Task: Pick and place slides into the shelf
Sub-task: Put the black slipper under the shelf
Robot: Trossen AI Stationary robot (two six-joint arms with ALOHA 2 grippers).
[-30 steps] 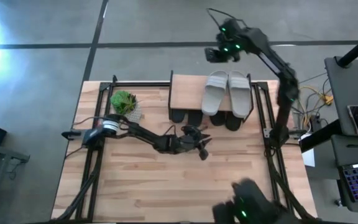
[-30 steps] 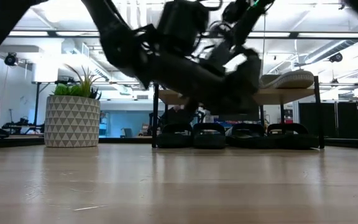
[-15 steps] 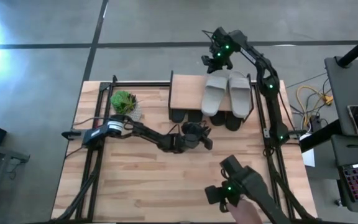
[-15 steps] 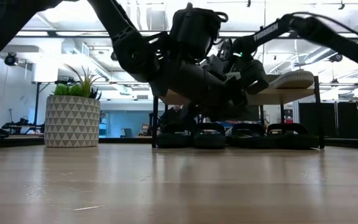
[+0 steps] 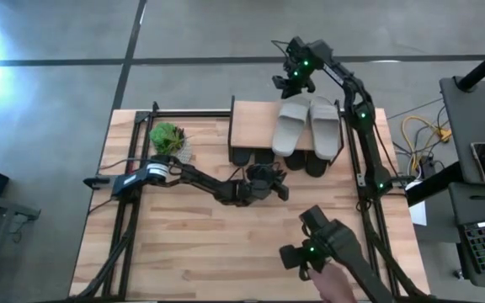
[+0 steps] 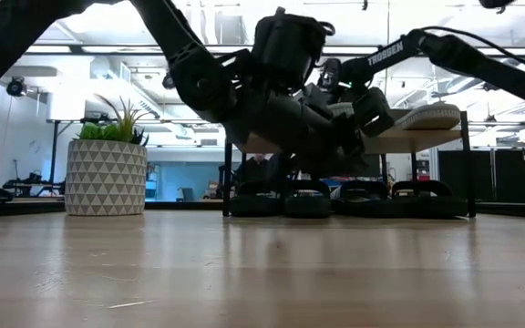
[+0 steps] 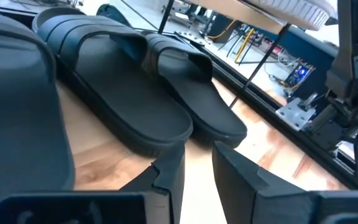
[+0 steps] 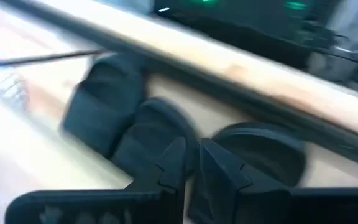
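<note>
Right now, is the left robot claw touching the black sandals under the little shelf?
Apart. In the left wrist view, the left gripper is empty, with bare tabletop between its fingertips and the nearest black slides.

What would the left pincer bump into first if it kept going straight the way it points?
Most likely the black slides lying just ahead of the left pincer under the shelf. Its fingers stand slightly apart and empty, and only bare tabletop shows between.

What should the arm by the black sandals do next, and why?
Probably draw the left gripper straight back from the shelf. It holds nothing, black slides sit under the plank and two grey slides lie on top, so nothing looks left to place. The right gripper hangs beyond the shelf.
</note>
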